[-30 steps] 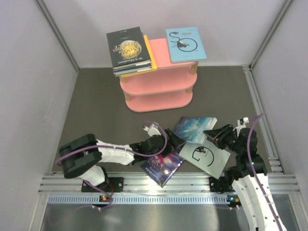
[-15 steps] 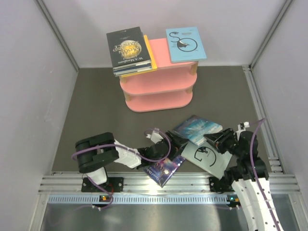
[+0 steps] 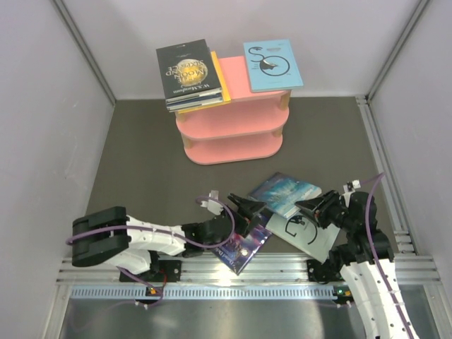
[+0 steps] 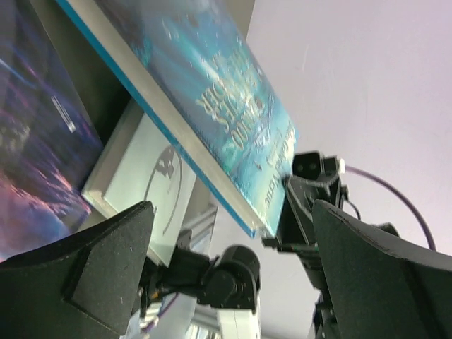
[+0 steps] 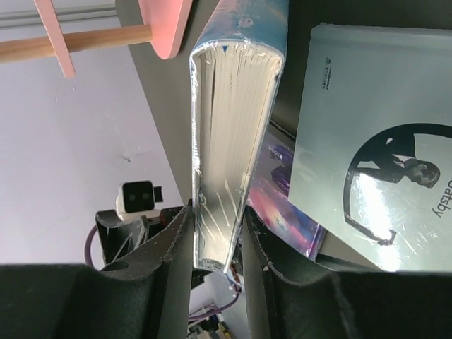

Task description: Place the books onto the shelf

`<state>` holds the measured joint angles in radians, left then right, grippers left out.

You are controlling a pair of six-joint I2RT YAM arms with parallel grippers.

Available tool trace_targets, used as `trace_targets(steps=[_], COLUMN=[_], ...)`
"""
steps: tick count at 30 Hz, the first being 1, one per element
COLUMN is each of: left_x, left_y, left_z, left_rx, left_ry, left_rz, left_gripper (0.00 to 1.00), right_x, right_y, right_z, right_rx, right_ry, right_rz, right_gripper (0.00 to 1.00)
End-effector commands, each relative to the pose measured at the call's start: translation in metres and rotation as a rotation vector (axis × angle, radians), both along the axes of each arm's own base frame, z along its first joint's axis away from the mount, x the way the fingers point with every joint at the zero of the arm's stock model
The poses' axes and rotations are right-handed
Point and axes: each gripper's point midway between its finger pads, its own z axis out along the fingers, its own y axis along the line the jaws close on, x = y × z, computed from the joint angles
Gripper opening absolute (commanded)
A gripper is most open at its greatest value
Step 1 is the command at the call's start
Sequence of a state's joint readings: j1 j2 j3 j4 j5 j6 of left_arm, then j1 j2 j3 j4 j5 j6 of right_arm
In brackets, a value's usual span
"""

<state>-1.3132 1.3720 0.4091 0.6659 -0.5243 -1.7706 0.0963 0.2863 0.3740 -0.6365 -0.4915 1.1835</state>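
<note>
R pincer (image 5: 217, 227) clamps teal book (image 3: 286, 192) by 1 edge, tilted above grey book (image 3: 308, 234) on counter (image 3: 141, 155). Book points from pincer toward shelf (image 3: 236, 79), ahead-left. L pincer (image 3: 246, 206) wide open, empty.

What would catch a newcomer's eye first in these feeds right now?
The right gripper is clamped on the page edge of the teal icy book, holding it tilted above the grey-white book at front right. Behind stands the pink shelf, with the black moon book and a light blue book on top. The left gripper hangs open beside the purple galaxy book.
</note>
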Motion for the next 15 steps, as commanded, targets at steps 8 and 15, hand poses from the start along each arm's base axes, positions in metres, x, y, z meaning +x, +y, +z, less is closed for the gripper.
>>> trace_targets(steps=[8,15], left_x=[0.027,0.046], left_y=[-0.012,-0.045], left_z=[-0.029,-0.035], left_rx=[0.030,-0.039], left_ry=[0.022,0.035], left_rz=[0.080,0.062], left_gripper=[0.99,0.99], right_x=[-0.008,-0.015], right_y=[0.014,0.017], right_z=[0.053,0.048], right_rx=[0.101,0.122], right_ry=[-0.161,-0.150], right_rz=[0.075,0.092], right_gripper=[0.00,0.00])
